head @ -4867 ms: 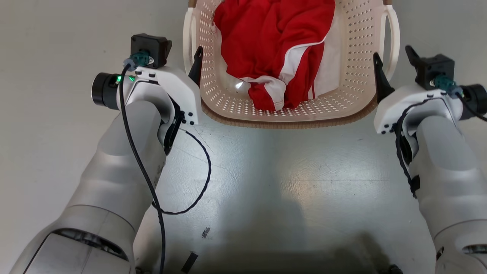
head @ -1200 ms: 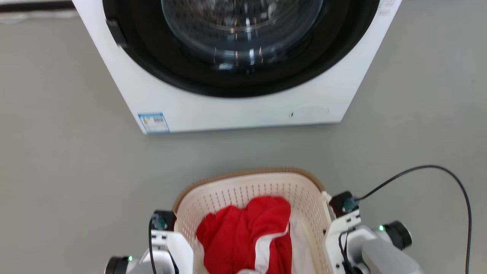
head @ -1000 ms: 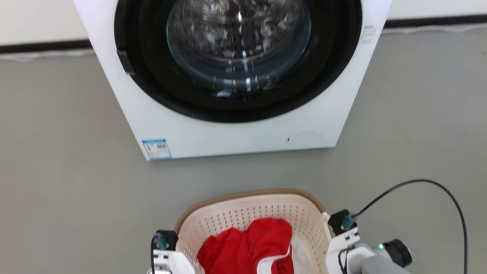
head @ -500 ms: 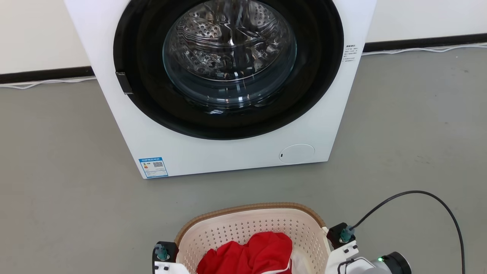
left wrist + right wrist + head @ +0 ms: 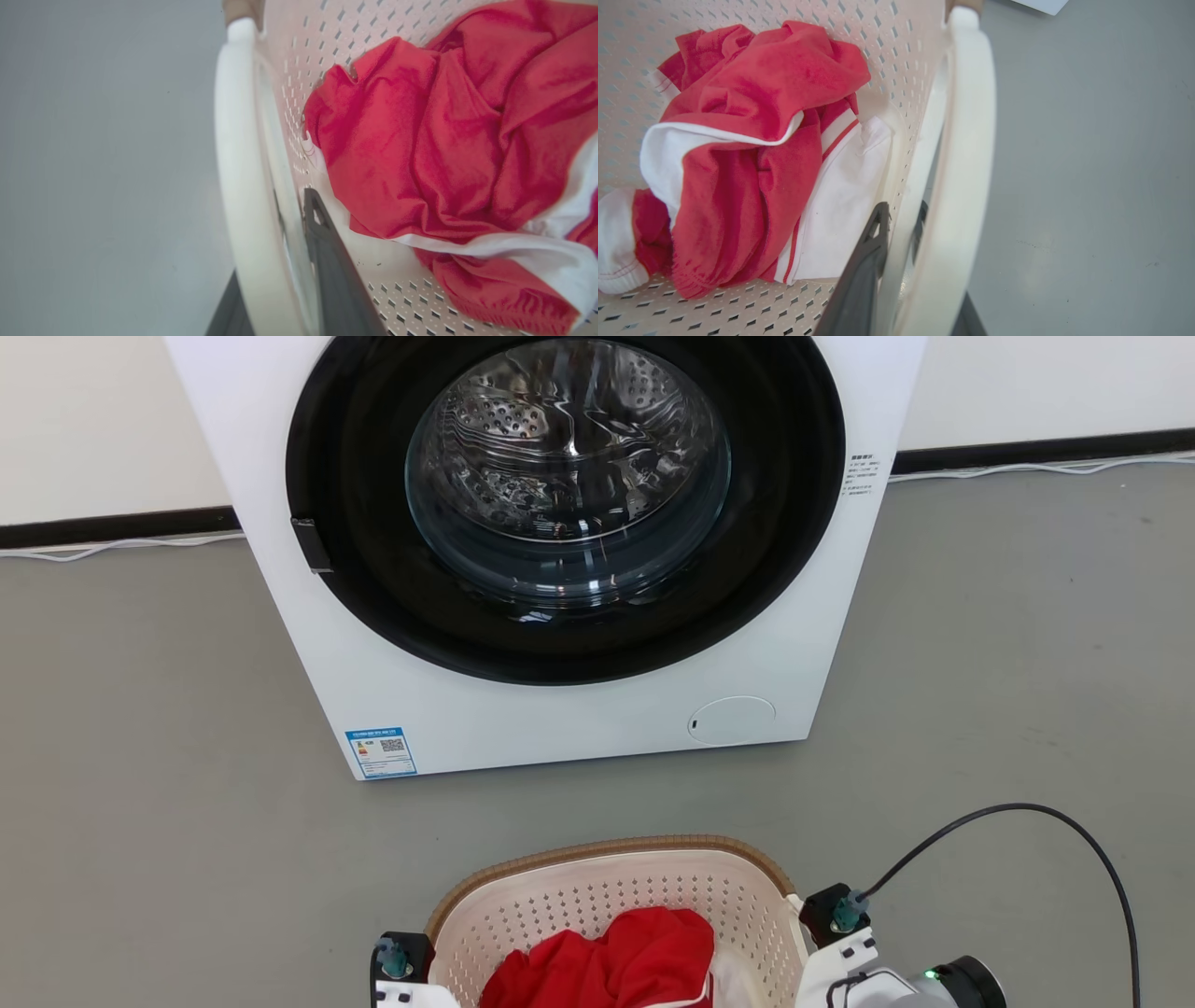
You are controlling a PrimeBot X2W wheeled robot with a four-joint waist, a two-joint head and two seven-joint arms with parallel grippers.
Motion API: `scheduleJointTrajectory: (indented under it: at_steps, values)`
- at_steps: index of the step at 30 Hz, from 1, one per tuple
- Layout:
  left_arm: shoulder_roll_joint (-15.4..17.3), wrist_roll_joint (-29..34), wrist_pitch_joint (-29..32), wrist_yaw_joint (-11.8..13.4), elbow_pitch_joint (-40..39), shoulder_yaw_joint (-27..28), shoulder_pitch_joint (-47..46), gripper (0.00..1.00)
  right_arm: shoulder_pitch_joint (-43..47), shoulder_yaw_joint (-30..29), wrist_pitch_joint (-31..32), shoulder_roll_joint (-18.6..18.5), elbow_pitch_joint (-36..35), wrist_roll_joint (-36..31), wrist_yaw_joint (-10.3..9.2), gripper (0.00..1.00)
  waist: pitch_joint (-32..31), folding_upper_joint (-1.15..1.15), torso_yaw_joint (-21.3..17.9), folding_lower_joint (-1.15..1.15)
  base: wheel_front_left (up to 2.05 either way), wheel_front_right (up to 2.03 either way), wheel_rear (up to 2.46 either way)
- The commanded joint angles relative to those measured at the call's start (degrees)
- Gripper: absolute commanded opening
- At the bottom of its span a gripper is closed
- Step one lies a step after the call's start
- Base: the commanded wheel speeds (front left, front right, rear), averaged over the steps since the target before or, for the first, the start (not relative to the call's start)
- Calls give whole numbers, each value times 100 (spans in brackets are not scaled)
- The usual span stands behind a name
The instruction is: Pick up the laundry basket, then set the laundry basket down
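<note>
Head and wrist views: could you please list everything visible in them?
washing machine: one, white with black door ring, on the floor beyond the basket
label: one, blue, washer's lower left front
laundry basket: one, cream with brown rim, bottom centre of head view
clothing: one heap, red and white, inside the basket
cable: one, black, looping over the floor at right
floor: grey, all around
left pincer: one, dark, astride the basket's left wall by its handle
right pincer: one, dark, astride the right wall likewise
</note>
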Motion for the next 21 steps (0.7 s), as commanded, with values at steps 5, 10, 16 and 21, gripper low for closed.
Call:
scheduleJointTrajectory:
  at_steps: [5,10,16,21]
  values:
    - [-23,-20,-159,-48,-106,7,-236,0,-20,212,-46,214,-221,20,147,0,-25,0,17,0,0,0,0]
    - [-23,-71,-161,-51,-115,-35,-232,0,-44,233,-58,214,-204,27,147,0,-39,0,12,0,0,0,0]
    - [-23,-140,-176,-39,-119,-95,-249,0,-62,249,-84,214,-176,40,147,0,-57,0,-21,0,0,0,0]
    - [-23,-200,-173,-35,-123,-144,-254,0,-76,251,-96,214,-152,54,147,0,-76,0,-48,0,0,0,0]
